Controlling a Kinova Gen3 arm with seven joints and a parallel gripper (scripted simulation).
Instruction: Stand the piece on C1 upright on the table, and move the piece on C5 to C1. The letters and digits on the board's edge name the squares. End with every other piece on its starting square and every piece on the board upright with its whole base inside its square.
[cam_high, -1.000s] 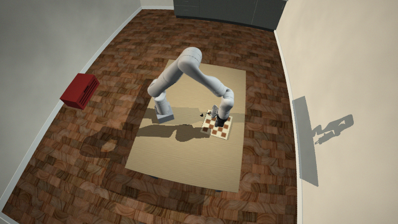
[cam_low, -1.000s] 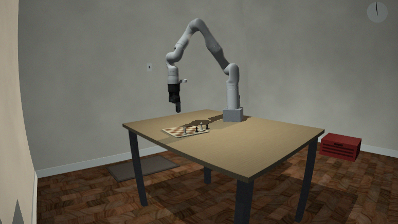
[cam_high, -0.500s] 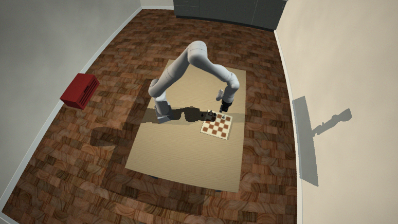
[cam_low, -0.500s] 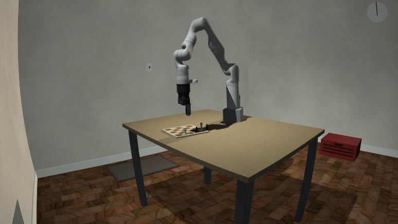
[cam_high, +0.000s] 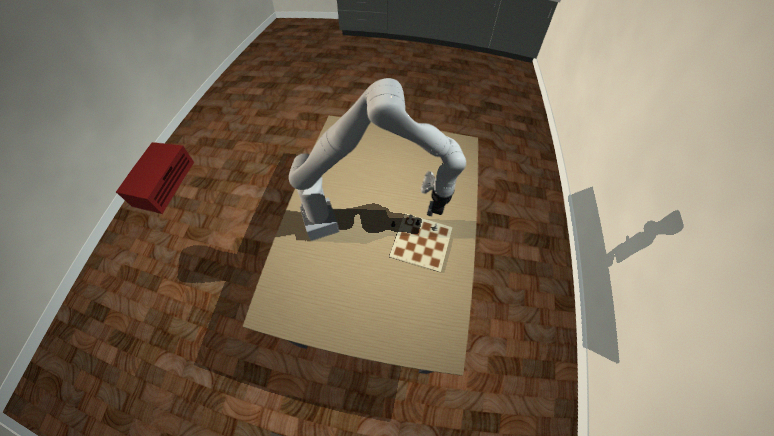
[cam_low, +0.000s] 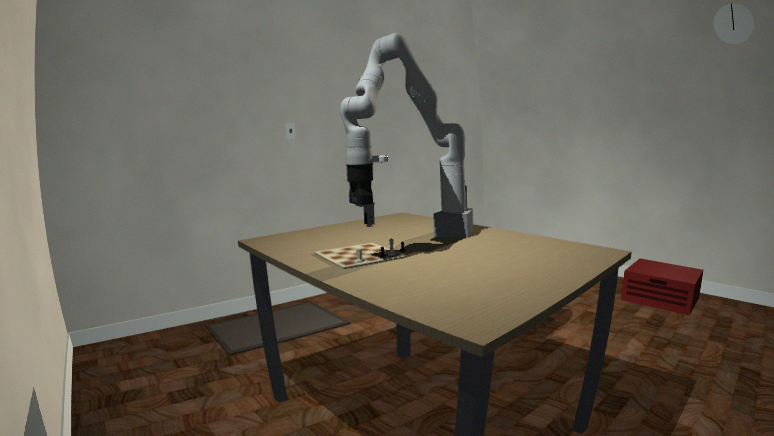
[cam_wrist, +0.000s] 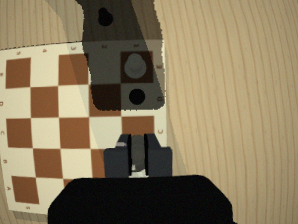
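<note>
From the top view we see our grey arm's black two-finger gripper (cam_high: 433, 212) above the far edge of the brown-and-cream chequered board (cam_high: 421, 246). In the exterior view it hangs well above the tan wooden table (cam_low: 487, 281). Through the wrist camera, our fingers are clamped on a small pale grey chess piece (cam_wrist: 137, 152) over the board's edge.

We see a plain indoor room: grey walls with white skirting, a patterned wooden parquet floor (cam_low: 379, 389), dark cabinets (cam_high: 444, 24), a wall clock (cam_low: 733, 23), a red toolbox (cam_low: 661, 284) and a floor mat (cam_low: 276, 326) beside a wooden table (cam_low: 487, 287).
</note>
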